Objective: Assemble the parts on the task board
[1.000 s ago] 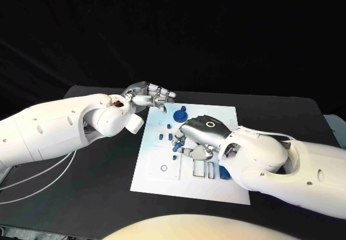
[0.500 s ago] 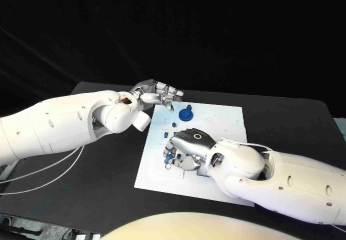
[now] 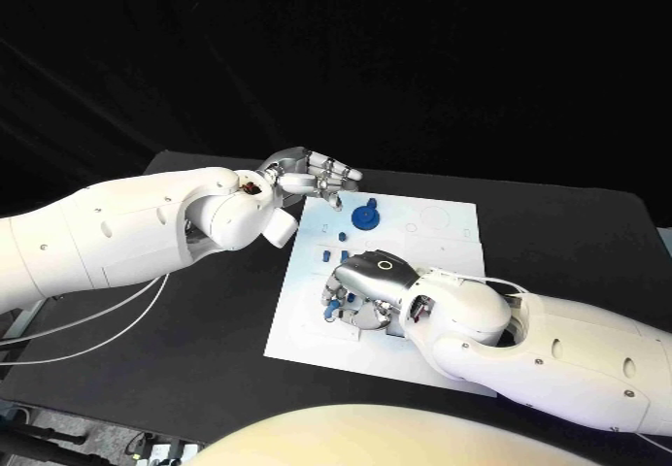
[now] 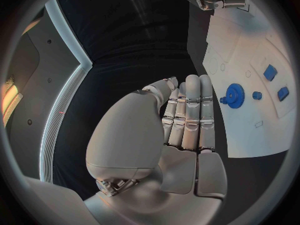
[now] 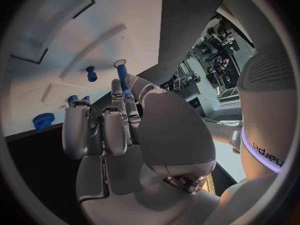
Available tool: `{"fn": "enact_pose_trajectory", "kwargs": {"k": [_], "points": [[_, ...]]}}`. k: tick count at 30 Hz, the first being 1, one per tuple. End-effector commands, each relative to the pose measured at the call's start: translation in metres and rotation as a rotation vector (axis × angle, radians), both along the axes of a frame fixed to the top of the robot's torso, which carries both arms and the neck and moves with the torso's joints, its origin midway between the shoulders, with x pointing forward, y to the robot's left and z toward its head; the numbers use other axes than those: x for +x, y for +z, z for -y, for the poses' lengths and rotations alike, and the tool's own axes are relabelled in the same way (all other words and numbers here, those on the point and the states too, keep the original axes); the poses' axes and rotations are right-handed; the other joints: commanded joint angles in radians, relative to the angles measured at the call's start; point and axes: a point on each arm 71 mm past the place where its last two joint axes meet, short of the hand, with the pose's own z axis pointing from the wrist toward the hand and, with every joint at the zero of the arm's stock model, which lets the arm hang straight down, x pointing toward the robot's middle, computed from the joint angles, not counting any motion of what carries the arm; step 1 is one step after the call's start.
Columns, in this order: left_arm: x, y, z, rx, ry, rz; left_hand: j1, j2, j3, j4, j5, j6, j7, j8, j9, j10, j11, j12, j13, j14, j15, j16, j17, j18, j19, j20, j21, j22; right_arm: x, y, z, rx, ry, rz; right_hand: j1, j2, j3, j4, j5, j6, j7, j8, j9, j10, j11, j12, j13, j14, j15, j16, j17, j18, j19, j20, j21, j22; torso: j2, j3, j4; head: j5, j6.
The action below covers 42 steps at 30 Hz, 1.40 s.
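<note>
Right robot hand is sitting palm-down over the middle of the task board, fingers curled down toward the small blue parts under it. In the right wrist view a blue peg is showing between the fingertips, but I cannot tell whether it's actually clamped or just behind them. Left robot hand is hovering at the board's far-left corner, fingers straight and close together, holding nothing. Blue gear is lying on the far part of the board, just beside the left hand's fingertips, not touching. Small blue pieces are sitting on the board between the gear and the right hand. Board is lying flat on the black counter.
</note>
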Motion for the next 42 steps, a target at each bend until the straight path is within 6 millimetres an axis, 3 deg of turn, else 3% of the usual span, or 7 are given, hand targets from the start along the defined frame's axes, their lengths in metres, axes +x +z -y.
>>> {"fn": "enact_pose_trajectory", "kwargs": {"k": [1,42], "points": [[-0.0005,0.0008,0.0012,-0.009,-0.013,0.002,-0.003,0.005,-0.002,-0.001,-0.002,-0.006,0.001,-0.002,0.000,-0.009,-0.002,0.005,0.000,-0.004,0.003,-0.006,-0.001,0.013,-0.003,0.002,-0.003,-0.001,-0.0004,-0.0028,0.0005,-0.032,0.016,0.003,-0.002,-0.001,0.006,-0.002,0.003,0.007,-0.001,0.007,0.002,0.028,-0.025,-0.003,0.001,0.042,-0.005,0.001,-0.002,-0.011,0.001,0.000,-0.005,0.145,-0.001,-0.0005,-0.0004,0.003,-0.003],[-0.0014,0.0012,-0.0013,-0.006,-0.009,0.000,-0.002,0.007,-0.002,-0.002,-0.001,-0.007,0.001,-0.001,0.000,-0.010,-0.002,0.007,0.000,-0.004,0.003,-0.006,-0.001,0.014,-0.003,0.002,-0.004,-0.002,-0.0032,-0.0112,0.0052,-0.063,0.013,-0.015,-0.006,0.000,0.006,-0.002,0.004,0.009,-0.002,0.008,0.003,0.031,-0.025,-0.003,0.001,0.042,-0.005,0.000,-0.002,-0.011,0.001,0.001,-0.006,0.146,-0.001,0.0000,-0.0012,0.009,-0.010]]}}
